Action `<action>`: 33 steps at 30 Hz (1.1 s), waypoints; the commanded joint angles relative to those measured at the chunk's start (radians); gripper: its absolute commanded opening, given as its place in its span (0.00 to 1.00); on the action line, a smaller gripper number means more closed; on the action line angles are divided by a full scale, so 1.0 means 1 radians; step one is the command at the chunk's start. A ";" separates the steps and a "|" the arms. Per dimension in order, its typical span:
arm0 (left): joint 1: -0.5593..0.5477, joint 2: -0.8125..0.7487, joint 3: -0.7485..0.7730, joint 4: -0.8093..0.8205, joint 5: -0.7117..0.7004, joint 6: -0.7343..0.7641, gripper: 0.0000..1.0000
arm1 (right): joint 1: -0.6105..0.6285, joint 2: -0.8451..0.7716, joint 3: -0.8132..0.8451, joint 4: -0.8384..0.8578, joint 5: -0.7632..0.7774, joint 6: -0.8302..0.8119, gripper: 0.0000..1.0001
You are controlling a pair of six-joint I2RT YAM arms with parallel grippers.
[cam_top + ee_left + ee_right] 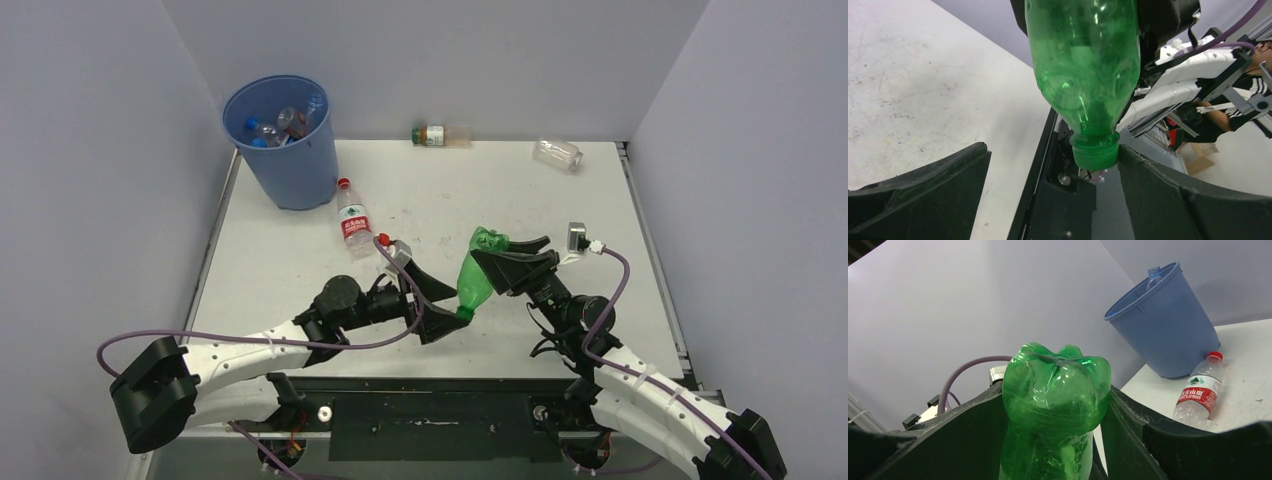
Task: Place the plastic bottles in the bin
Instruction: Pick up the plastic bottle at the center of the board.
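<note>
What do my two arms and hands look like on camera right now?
Both arms match: white link sections between black round joints, black bases. The left arm and right arm each carry a purple cable looping out to a small silvery wrist camera. The left hand and right hand are black, with two broad wedge-shaped fingers each.

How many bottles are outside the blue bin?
4. The green bottle is in the right hand; the red-labelled bottle lies beside the bin; the amber bottle and the clear bottle lie by the far wall.
</note>
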 commanded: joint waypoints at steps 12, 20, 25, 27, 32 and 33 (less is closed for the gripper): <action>-0.058 0.092 0.086 0.193 -0.038 -0.046 0.57 | 0.070 -0.025 0.000 0.019 0.032 -0.056 0.35; -0.059 -0.042 0.070 0.016 -0.102 0.085 0.00 | 0.072 -0.084 0.099 -0.261 -0.015 -0.127 0.96; -0.058 -0.229 0.199 -0.439 -0.247 0.418 0.00 | 0.071 -0.166 0.326 -0.802 0.038 -0.288 0.90; -0.058 -0.282 0.265 -0.636 -0.342 0.627 0.00 | 0.071 -0.218 0.390 -0.921 0.083 -0.344 0.90; -0.061 -0.297 0.407 -1.020 -0.453 1.156 0.00 | 0.071 -0.228 0.572 -1.161 -0.004 -0.464 0.90; -0.062 -0.291 0.424 -1.076 -0.480 1.239 0.00 | 0.071 -0.199 0.631 -1.214 -0.041 -0.490 0.90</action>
